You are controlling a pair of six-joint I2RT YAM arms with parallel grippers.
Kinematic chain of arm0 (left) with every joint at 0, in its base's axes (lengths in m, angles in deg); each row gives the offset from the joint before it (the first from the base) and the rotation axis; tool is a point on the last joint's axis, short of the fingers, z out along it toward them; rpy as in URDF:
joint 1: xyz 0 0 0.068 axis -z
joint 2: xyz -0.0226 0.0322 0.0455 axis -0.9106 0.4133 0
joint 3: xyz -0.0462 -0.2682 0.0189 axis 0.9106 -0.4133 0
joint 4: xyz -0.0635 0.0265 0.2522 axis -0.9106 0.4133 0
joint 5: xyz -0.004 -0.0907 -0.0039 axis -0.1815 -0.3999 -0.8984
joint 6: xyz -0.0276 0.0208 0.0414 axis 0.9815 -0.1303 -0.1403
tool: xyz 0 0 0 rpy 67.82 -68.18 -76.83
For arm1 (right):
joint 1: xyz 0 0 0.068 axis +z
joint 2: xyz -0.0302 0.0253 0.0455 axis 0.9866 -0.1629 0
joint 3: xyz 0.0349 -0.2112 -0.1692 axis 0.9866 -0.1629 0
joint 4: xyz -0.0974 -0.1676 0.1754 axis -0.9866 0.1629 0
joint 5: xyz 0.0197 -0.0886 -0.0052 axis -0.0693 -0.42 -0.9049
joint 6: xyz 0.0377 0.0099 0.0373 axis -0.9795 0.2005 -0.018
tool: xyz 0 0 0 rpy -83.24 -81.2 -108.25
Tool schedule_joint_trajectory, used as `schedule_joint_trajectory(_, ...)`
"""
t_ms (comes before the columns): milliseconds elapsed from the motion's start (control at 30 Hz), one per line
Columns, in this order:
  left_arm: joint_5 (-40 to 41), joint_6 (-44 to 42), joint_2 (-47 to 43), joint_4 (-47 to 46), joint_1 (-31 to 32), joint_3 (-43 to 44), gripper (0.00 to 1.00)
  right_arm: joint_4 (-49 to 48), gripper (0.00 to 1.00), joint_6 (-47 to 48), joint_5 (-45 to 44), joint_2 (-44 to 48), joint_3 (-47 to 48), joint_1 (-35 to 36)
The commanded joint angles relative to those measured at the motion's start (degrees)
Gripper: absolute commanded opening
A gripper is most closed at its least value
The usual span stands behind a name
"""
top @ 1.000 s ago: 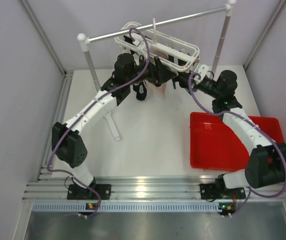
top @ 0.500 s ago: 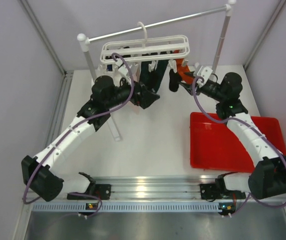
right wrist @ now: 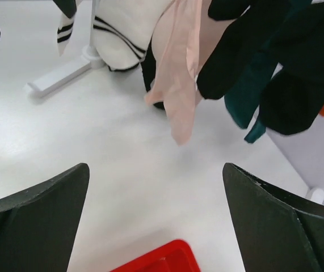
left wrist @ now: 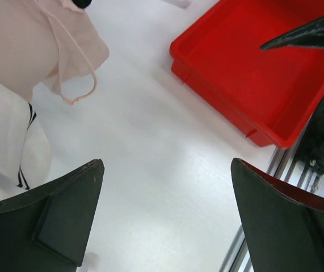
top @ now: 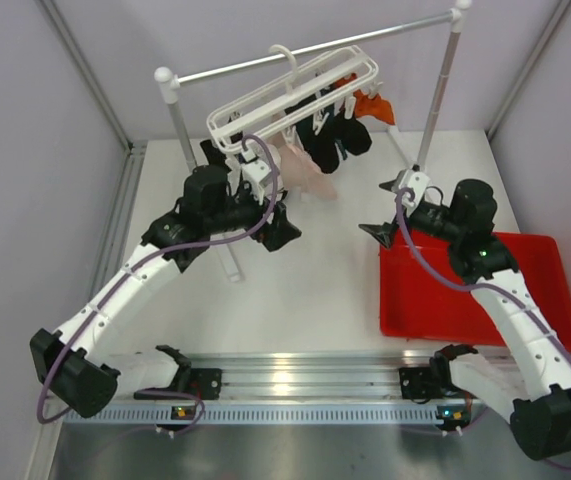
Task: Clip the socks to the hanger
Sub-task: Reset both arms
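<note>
The white hanger [top: 295,92] hangs tilted by its hook from the grey rail, with several socks clipped under it: pale pink [top: 310,175], black [top: 343,140] and orange [top: 373,105]. My left gripper [top: 277,222] is open and empty, below and left of the socks. Open and empty too, my right gripper [top: 385,208] is to their lower right. The right wrist view has a striped white sock [right wrist: 122,34], the pink sock [right wrist: 179,85], a black sock [right wrist: 235,51] and a teal sock [right wrist: 252,96] beyond my right gripper [right wrist: 155,167]. My left gripper [left wrist: 166,162] faces bare table, the pink sock [left wrist: 37,51] at its upper left.
A red tray [top: 435,300] lies on the right of the table, under the right arm; it shows as a red tray [left wrist: 264,73] in the left wrist view. The grey rail [top: 315,48] stands on two white-capped posts with a white foot [top: 230,260].
Both grippers have pulled back from the hanger toward the near side. The right gripper has gone from shut to open. The hanger has swung and now hangs tilted.
</note>
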Motion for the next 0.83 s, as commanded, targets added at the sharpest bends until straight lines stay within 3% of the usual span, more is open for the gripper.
schedule_joint_trajectory(0, 0.7, -8.7, -4.3, 10.1, -2.3, 2.6, 0.98, 10.5, 1.00, -1.1, -4.0, 3.7, 0.5, 0.8)
schedule_joint_trajectory(133, 5.0, -13.0, -7.7, 16.2, -5.3, 1.1, 0.98, 16.7, 1.00, -1.8, -10.5, 6.1, 0.5, 0.8)
schedule_joint_trajectory(333, 13.9, -9.0, -13.5, 19.2, -11.3, -2.7, 0.98, 20.4, 1.00, -6.0, -18.2, 10.7, -1.3, 0.9)
schedule_joint_trajectory(600, 24.8, -8.4, -26.8, 22.0, -18.0, -9.5, 0.98, 22.0, 1.00, -10.0, -18.9, 18.7, -6.5, -1.1)
schedule_joint_trajectory(800, 23.6, -8.1, -31.0, 22.4, -20.1, -10.2, 0.98, 21.0, 1.00, -11.5, -18.3, 20.5, -7.0, -1.5)
